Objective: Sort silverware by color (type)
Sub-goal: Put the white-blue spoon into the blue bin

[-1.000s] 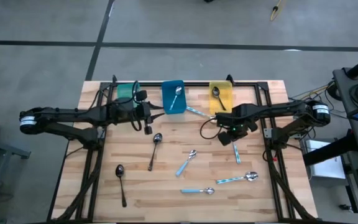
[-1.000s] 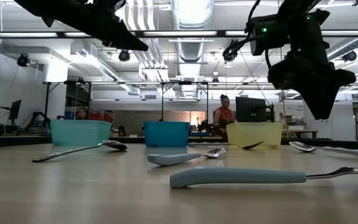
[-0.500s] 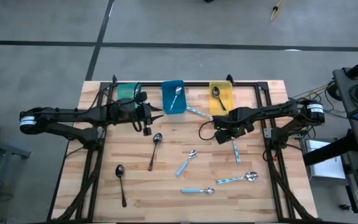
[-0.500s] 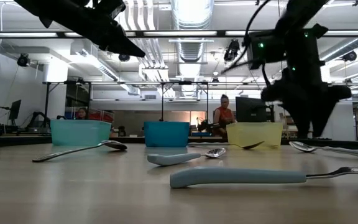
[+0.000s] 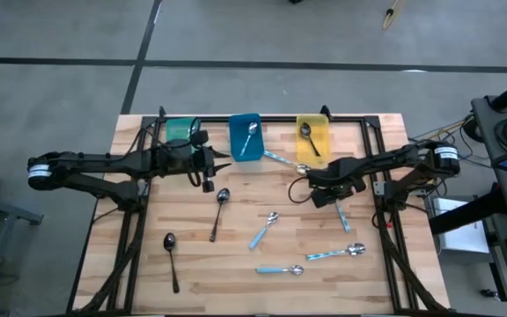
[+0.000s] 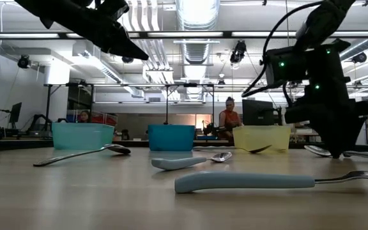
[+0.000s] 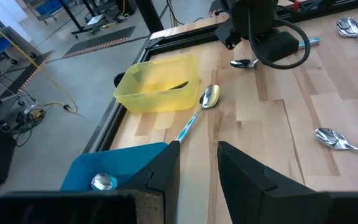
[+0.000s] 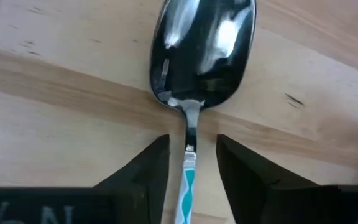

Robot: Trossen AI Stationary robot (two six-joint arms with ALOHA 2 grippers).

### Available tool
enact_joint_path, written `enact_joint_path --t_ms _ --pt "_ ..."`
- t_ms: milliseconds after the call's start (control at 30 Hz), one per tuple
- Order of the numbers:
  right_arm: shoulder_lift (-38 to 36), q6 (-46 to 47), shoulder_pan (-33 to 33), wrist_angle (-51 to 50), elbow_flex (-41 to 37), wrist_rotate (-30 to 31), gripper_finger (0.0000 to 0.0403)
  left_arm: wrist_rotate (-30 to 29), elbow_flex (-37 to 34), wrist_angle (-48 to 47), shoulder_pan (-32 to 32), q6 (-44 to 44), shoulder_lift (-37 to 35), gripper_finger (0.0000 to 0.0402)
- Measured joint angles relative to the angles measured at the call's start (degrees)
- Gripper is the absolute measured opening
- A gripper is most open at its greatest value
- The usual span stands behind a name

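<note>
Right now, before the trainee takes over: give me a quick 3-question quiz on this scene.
1. True or false: the blue bin holds no spoon.
2. The right tool stands astride which part of the blue-handled spoon? A) the tip of the bowl B) the neck just below the bowl C) the far end of the handle
3. Fill in: ___ all-dark spoons lie loose on the table.

Key:
1. False: one spoon lies in it.
2. B
3. two
</note>
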Motion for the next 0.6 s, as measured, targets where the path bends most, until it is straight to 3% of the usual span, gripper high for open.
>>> enact_joint_path --t_ms 167,367,600 --pt "-0.1 0.0 0.0 2.6 -1.8 0.0 0.0090 0.0 0.0 0.0 0.0 0.0 0.0 0.0088" --pt "-0.1 -0.2 0.0 2.2 -1.9 0.2 0.0019 0.0 0.0 0.1 0.0 0.0 0.0 0.0088" --pt "-2.5 -1.6 0.0 1.0 -0.2 0.2 0.0015 0.0 0.0 0.2 0.0 -0.1 0.0 0.0088"
